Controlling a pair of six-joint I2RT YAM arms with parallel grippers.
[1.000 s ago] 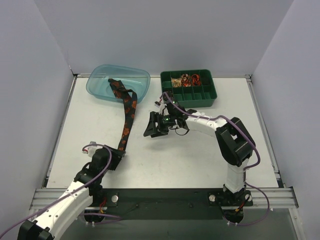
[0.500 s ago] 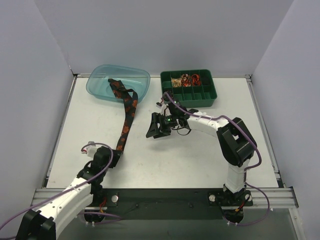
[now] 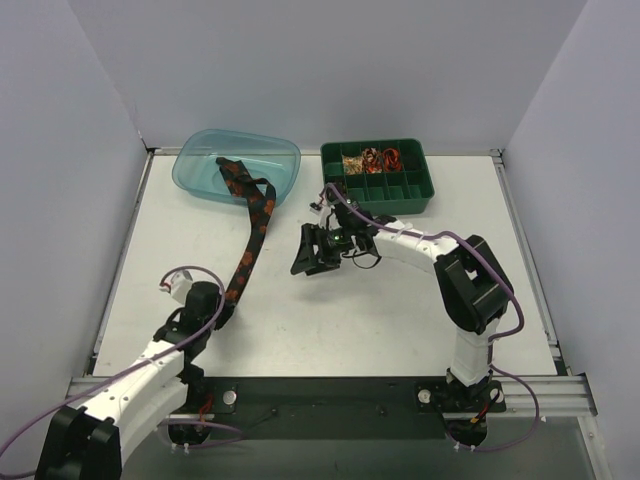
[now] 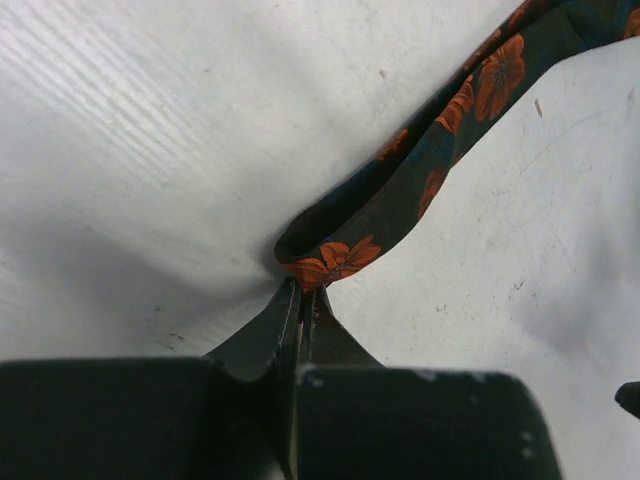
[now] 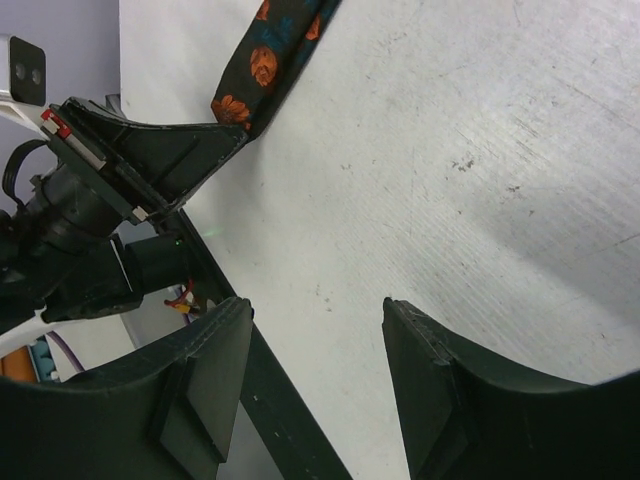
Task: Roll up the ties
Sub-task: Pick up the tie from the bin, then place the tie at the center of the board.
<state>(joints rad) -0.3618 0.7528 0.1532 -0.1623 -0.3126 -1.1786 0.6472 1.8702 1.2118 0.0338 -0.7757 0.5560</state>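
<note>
white table (image 3: pixel 400 310) with blue tub (image 3: pixel 275 160), green divided tray (image 3: pixel 378 205) and patterned tie (image 3: pixel 257 225) on it

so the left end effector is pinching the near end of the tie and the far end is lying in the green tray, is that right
Not quite. The far end of the tie lies in the blue tub, not the green tray; the top view shows it. The rest holds: the left end effector is shut on the tie's near end.

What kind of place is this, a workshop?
Probably a robot test booth: white walls box in a table, left arm and right arm bolted at its near edge, a tie trailing from a blue tub beside a green compartment tray.
</note>
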